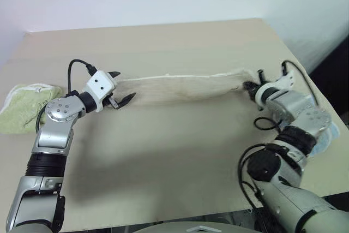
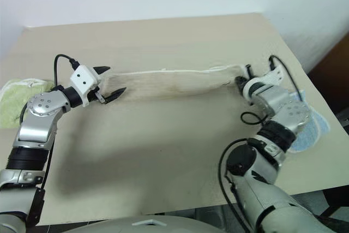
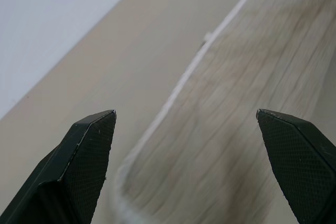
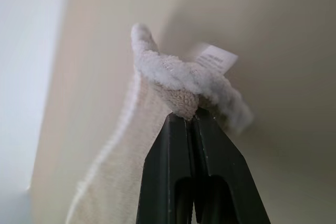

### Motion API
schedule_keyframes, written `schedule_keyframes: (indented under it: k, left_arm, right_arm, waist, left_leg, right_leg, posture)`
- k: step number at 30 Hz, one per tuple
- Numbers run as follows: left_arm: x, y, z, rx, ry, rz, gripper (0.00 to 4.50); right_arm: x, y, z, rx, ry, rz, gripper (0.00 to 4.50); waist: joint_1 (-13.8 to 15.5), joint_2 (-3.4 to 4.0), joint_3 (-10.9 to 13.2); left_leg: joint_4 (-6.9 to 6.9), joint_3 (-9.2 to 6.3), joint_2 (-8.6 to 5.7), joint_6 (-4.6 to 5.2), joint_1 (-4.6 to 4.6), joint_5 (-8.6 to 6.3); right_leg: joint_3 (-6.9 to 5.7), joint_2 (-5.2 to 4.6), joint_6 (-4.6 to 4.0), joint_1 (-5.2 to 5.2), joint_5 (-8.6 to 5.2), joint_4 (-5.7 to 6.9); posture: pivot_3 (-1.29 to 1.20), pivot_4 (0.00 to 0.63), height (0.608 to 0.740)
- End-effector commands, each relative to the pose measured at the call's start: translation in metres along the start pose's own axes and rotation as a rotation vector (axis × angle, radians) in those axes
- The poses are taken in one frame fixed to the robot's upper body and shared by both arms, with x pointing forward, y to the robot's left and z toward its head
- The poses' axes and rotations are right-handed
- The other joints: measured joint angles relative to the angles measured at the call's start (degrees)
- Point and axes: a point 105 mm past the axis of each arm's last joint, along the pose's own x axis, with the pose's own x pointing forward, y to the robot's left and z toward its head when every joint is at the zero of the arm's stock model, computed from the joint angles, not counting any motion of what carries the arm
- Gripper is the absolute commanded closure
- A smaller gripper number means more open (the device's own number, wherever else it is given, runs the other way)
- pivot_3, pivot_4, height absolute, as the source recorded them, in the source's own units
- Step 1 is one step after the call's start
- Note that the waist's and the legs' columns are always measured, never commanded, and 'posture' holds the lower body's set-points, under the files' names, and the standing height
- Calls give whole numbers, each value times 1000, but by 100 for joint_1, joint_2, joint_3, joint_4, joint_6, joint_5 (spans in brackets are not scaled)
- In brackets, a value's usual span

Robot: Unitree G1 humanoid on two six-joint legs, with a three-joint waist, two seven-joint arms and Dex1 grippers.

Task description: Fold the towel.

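Observation:
The beige towel (image 1: pixel 185 87) is drawn out into a long narrow band across the middle of the table, with white edging along its far side. My right gripper (image 1: pixel 252 87) is shut on its right end. In the right wrist view the fingers (image 4: pixel 190 116) pinch a bunched corner of the towel (image 4: pixel 126 171) beside a small white label (image 4: pixel 215 59), and that corner is lifted a little off the table. My left gripper (image 1: pixel 121 88) is open at the towel's left end. In the left wrist view the cloth (image 3: pixel 247 103) lies between and ahead of the spread fingertips (image 3: pixel 186 113), ungripped.
A light green towel (image 1: pixel 24 105) lies crumpled at the table's left edge, behind my left arm. A light blue towel (image 2: pixel 311 126) sits at the right edge under my right arm. The tan table (image 1: pixel 163 156) ends close in front and at the right.

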Motion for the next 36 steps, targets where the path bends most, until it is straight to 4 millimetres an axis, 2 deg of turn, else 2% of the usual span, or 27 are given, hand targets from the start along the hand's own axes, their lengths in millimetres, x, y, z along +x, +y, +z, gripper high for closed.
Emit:
schedule_keyframes:
  k: [1, 4, 5, 7, 8, 11, 14, 17, 20, 23, 27, 30, 33, 36]
  left_arm:
    - [-2, 5, 7, 18, -28, 26, 0]
    - [-1, 5, 6, 19, -28, 27, 0]
    - [-1, 5, 6, 20, -28, 27, 0]
    - [0, 5, 6, 20, -28, 27, 0]
    - [1, 4, 6, 20, -29, 27, 0]
    - [2, 2, 5, 22, -29, 25, 0]
    - [2, 2, 4, 20, -32, 29, 0]
    - [-1, 1, 2, 19, -29, 38, 0]
    - [-4, 0, 1, 17, -25, 44, 0]
    - [-7, -2, 0, 8, -23, 49, 0]
    - [-11, -2, -1, -23, -27, 63, 0]
    - [-17, 2, -1, -78, -41, 87, 0]
    - [-25, 10, -1, -189, -61, 139, 0]
    - [-31, 8, -2, -270, -61, 146, 0]
  right_arm:
    - [-8, 46, 6, -395, -26, 156, 4467]
    - [-10, 73, -11, -727, 8, 270, 4467]
    - [-12, 84, -23, -896, 23, 337, 4467]
    - [-12, 95, -46, -1113, 69, 441, 4467]
    - [-11, 101, -67, -1244, 112, 512, 4467]
    - [-7, 106, -109, -1483, 202, 655, 4467]
    - [-2, 107, -132, -1602, 231, 722, 4467]
    - [6, 110, -145, -1621, 232, 745, 4467]
    - [10, 111, -148, -1598, 228, 742, 4467]
    - [7, 112, -146, -1523, 246, 770, 3840]
    - [-5, 116, -142, -1452, 255, 839, 2627]
    - [-23, 123, -136, -1389, 235, 918, 1635]
    - [-38, 132, -119, -1275, 184, 975, 1635]
    - [-26, 132, -97, -1189, 151, 889, 1635]
  waist:
    - [-16, -1, 0]
    - [-105, -1, 0]
    - [-131, -2, 0]
    - [-146, -3, 1]
    - [-145, -3, 1]
    - [-131, -5, 1]
    - [-110, -6, 2]
    - [-82, -7, 2]
    - [-84, -8, 2]
    - [-78, -7, 3]
    - [-66, -7, 2]
    - [-66, -7, 2]
    - [-66, -7, 2]
    - [-70, -9, 1]
  left_leg:
    - [-2, 0, 0, 0, 1, 0]
    - [-5, -1, 2, 1, 3, 0]
    - [-5, -2, 3, 1, 4, 0]
    - [-4, -2, 4, 1, 5, 0]
    - [-4, -2, 5, 1, 5, 0]
    - [-4, 1, 5, 0, 5, 0]
    - [-3, 6, 5, 0, -3, 0]
    - [0, 15, 1, -1, -11, 0]
    - [0, 18, -1, -1, -11, 0]
    - [-1, 17, 0, -1, -11, 0]
    - [-1, 17, 0, -1, -12, 0]
    - [-1, 16, 0, -1, -11, 0]
    - [-1, 11, 1, -1, -11, 0]
    - [2, 8, 1, -1, -4, 0]
  right_leg:
    - [-1, 0, 4, 0, -2, 1]
    - [-1, 1, 14, -5, -10, -2]
    - [-1, 2, 14, -5, -10, -1]
    - [1, 3, 15, -9, -11, 1]
    - [1, 3, 15, -9, -11, 1]
    - [0, 4, 15, -11, -10, 3]
    - [0, 3, 17, -19, -9, 5]
    - [-1, -1, 19, -21, -5, 6]
    - [-1, -6, 19, -20, -5, 6]
    - [-4, -6, 19, -20, -5, 7]
    - [-4, -6, 19, -21, -5, 7]
    - [-4, -6, 19, -21, -5, 7]
    - [-4, -6, 20, -22, -4, 7]
    - [-3, -7, 20, -16, -4, 7]
  posture:
    - [0, 150, 728]
    - [0, 150, 728]
    - [0, 150, 728]
    - [0, 150, 728]
    - [0, 150, 728]
    - [0, 150, 728]
    - [0, 150, 728]
    - [0, 150, 728]
    - [0, 150, 728]
    - [0, 150, 728]
    - [0, 150, 728]
    - [0, 150, 728]
    - [0, 150, 728]
    - [0, 150, 728]
